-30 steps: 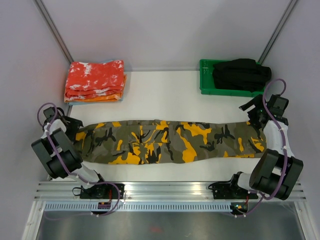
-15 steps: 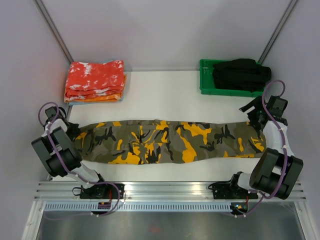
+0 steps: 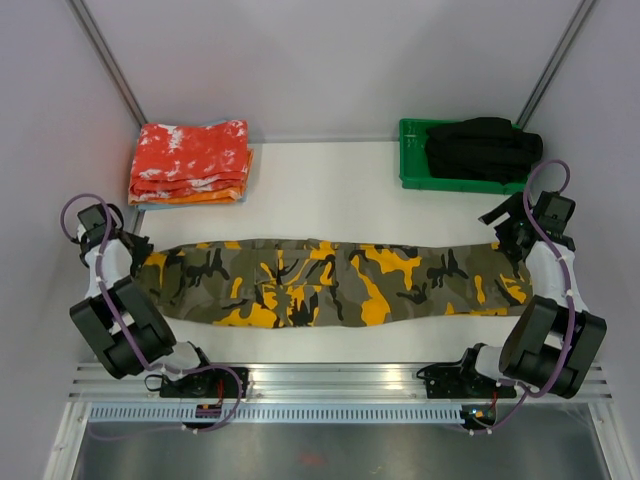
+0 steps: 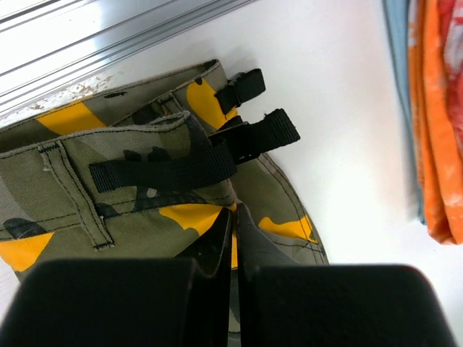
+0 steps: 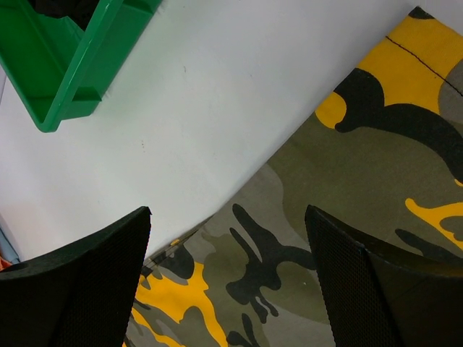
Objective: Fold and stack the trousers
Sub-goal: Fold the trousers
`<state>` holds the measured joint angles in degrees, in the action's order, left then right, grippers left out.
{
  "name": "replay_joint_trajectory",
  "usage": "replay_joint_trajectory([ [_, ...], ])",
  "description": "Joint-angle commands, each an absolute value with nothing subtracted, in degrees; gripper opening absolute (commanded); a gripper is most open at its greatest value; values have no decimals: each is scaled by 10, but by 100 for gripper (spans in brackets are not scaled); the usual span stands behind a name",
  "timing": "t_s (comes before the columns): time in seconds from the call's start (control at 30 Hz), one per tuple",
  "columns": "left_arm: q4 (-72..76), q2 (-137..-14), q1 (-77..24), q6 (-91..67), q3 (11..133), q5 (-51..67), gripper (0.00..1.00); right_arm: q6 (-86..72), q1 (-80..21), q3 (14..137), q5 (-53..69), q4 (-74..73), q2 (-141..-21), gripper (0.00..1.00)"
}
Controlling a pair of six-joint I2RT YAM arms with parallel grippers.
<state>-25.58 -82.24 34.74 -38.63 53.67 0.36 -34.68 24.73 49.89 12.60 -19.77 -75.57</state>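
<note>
Left gripper shifted outward, now clenched on trousers waistband | right gripper spread wide over trousers' cuff end

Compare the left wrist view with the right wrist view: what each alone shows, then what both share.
Left wrist only: black webbing straps, left gripper shut on the waistband. Right wrist only: green plastic tray, right gripper open. Both: olive, black and yellow camouflage cloth trousers lying on the white table, and part of the stacked red-orange cloths.
</note>
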Motion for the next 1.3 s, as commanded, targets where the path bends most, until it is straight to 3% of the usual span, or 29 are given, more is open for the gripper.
replay_joint_trajectory([
  [0.0,-217,-826,349,-366,577,19,2,-340,245,496,123,-186,-761,94],
  [0.63,-194,-932,304,-366,612,-23,2,-326,245,501,138,-183,-779,94],
  [0.93,-204,-855,304,-385,647,-37,2,-328,245,498,138,-166,-795,94],
  [1.27,-163,-874,304,-403,638,-11,2,-330,246,523,19,-176,-867,93],
])
